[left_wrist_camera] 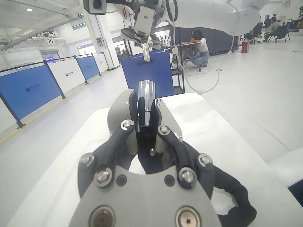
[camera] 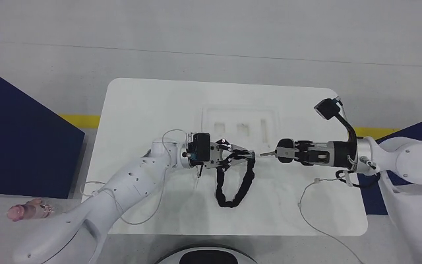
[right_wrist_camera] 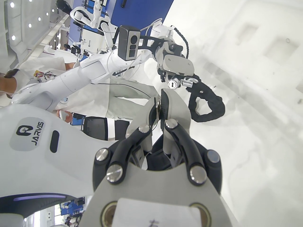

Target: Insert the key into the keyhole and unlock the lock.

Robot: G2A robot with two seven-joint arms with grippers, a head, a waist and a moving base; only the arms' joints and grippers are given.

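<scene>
The left gripper is clamped on the lock, a chrome cylinder held lengthwise between the fingers with its far end sticking out past the tips. In the top view this gripper sits above the middle of the table, pointing toward the right arm. The lock's black sleeved cable hangs from it in a loop; the bottom of the loop is in the air above the table on the side nearer the robot. The right gripper faces the left one head-on from the opposite side, its fingers pressed together on the head of the key, whose blade points straight at the lock. The key tip is just short of the lock's end, with a small gap between them, so the key is not in the keyhole. In the right wrist view the round keyhole face shows just beyond that gripper's fingertips, turned toward the camera. In the left wrist view the key hangs from the right gripper beyond the lock's free end, apart from it. A white tray with shallow recesses lies on the table beyond both grippers, touched by neither.
</scene>
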